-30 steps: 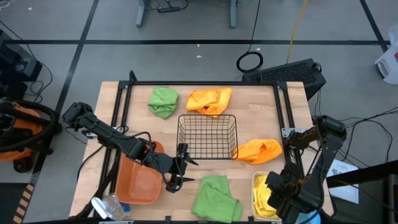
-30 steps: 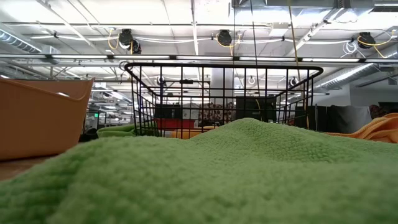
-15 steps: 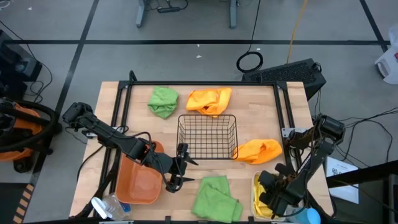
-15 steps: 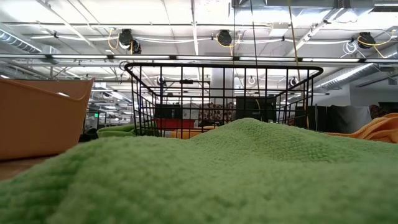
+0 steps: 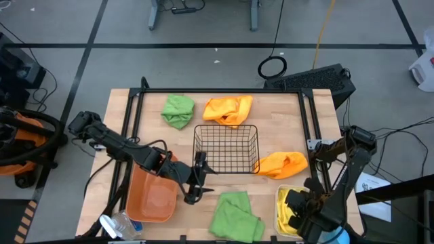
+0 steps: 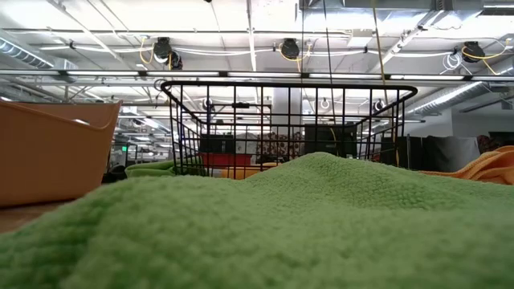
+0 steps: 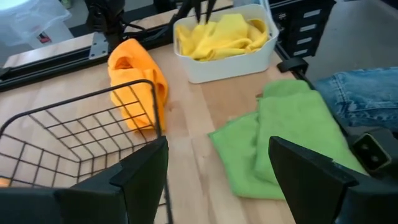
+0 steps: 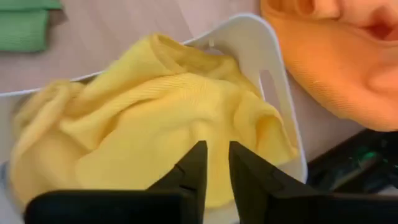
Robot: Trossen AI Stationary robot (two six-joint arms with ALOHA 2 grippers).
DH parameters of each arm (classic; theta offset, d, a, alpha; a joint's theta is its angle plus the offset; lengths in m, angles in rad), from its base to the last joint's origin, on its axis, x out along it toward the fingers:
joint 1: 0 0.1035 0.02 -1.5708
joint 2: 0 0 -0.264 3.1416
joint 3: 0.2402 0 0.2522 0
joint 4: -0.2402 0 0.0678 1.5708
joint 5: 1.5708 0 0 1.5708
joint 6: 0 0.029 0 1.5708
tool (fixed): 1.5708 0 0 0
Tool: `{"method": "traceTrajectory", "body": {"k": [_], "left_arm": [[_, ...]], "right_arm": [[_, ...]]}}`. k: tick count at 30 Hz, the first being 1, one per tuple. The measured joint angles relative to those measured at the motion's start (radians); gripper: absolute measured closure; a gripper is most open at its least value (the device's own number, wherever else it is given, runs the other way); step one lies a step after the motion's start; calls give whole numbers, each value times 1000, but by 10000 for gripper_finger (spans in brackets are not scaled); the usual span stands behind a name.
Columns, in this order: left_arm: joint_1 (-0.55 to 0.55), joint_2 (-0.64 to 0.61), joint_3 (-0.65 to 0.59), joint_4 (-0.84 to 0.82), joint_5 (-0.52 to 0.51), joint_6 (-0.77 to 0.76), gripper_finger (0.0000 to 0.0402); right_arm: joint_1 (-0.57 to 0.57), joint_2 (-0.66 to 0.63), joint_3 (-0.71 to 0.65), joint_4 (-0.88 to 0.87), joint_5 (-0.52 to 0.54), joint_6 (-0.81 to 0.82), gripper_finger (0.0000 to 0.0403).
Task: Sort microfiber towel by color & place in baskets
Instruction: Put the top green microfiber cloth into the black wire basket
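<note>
Towels (image 5: 235,215) scattered on the worktop: green one at the front edge, another green (image 5: 178,110) and an orange (image 5: 229,108) by the back edge, a second orange (image 5: 281,165) right of the wire basket (image 5: 226,148), yellows (image 8: 149,124) already in the white bin (image 7: 225,45) at the front right corner. Orange bin (image 5: 150,196) at front left, seemingly empty.

Right gripper (image 8: 214,168) just above the yellows, fingers nearly shut, holding nothing visible. Left gripper (image 7: 214,171) between orange bin and wire basket, fingers released wide.

Risks, as a guess: right fingers snagging yellow pile on lift; left fingers catching basket wire when reaching for green.
</note>
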Motion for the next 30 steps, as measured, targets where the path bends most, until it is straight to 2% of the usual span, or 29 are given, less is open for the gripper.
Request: {"method": "traceTrajectory", "body": {"k": [3,8,16,20,24,30], "left_arm": [[19,0,0,0,0,0,119],[47,0,0,0,0,5,119],[96,0,0,0,-5,6,119],[125,0,0,0,-61,1,119],[149,0,0,-1,-69,-2,119],[177,0,0,-3,-95,-38,119]], "right_arm": [[-1,0,75,-89,12,-4,326],[-30,-3,151,-211,164,18,322],[-207,-6,123,-205,430,-217,329],[-296,-6,96,-208,585,-346,330],[-372,-8,94,-208,739,-479,330],[-454,-35,94,-208,956,-555,330]]}}
